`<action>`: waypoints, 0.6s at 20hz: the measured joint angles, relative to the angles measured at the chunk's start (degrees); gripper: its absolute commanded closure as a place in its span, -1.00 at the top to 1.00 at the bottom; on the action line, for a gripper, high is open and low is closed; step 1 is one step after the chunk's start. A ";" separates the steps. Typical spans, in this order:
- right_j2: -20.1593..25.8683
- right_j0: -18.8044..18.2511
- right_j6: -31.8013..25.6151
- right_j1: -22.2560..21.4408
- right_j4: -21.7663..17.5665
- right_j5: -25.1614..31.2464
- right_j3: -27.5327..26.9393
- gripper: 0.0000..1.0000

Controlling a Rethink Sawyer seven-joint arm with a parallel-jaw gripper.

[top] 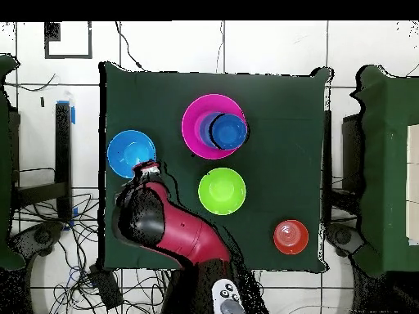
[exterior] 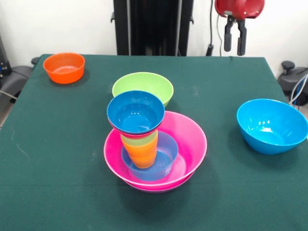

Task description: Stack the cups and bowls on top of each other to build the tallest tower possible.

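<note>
on the green table [exterior: 57,159], nearest the front camera, sits the tower [exterior: 144,144]: wide pink bowl [exterior: 192,144] as outer shell, with a purple rim just showing under its lower edge. inside the pink bowl is a small light-blue bowl [exterior: 166,156]. an orange cup [exterior: 143,155] stands upright in it, a light green cup [exterior: 139,140] nested on top of that. above the cups a thin red rim shows, then a dark-blue bowl [exterior: 135,113] capping the pile, mouth up. stack leans slightly toward the left of the front view.

to the right in the front view, well apart from the tower, a sky-blue bowl [exterior: 272,125] stands alone, mouth up.

just behind the tower, a lime green bowl [exterior: 143,88], upright, close to the dark-blue bowl in the picture but whether they touch i can't tell.

far left corner: small orange bowl [exterior: 64,67], alone.

far right, above the table's back edge: gripper [exterior: 235,41] hanging from the red arm, two dark fingers [exterior: 227,39] spread with a clear gap, nothing between them. in the overhead view the arm [top: 172,229] lies beside the sky-blue bowl [top: 131,152].
</note>
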 measured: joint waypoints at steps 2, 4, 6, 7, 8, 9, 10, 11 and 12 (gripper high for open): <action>0.02 -1.11 0.00 0.54 0.00 0.00 -0.01 1.00; 0.02 -2.13 0.00 1.02 -0.14 -0.01 -0.02 1.00; 0.01 -4.23 0.00 2.01 -0.98 -0.02 -0.07 1.00; 0.01 -4.91 0.00 2.33 -1.30 -0.04 -0.11 1.00; -0.02 -6.08 0.00 2.95 -1.96 -0.12 -0.22 1.00; -0.03 -7.19 0.00 3.55 -2.72 -0.19 -0.36 1.00; -0.02 -8.24 0.00 4.19 -3.52 -0.38 -0.53 1.00; -0.04 -8.73 0.00 4.52 -3.89 -0.53 -0.62 1.00; -0.05 -9.34 0.00 4.95 -4.36 -0.75 -0.74 1.00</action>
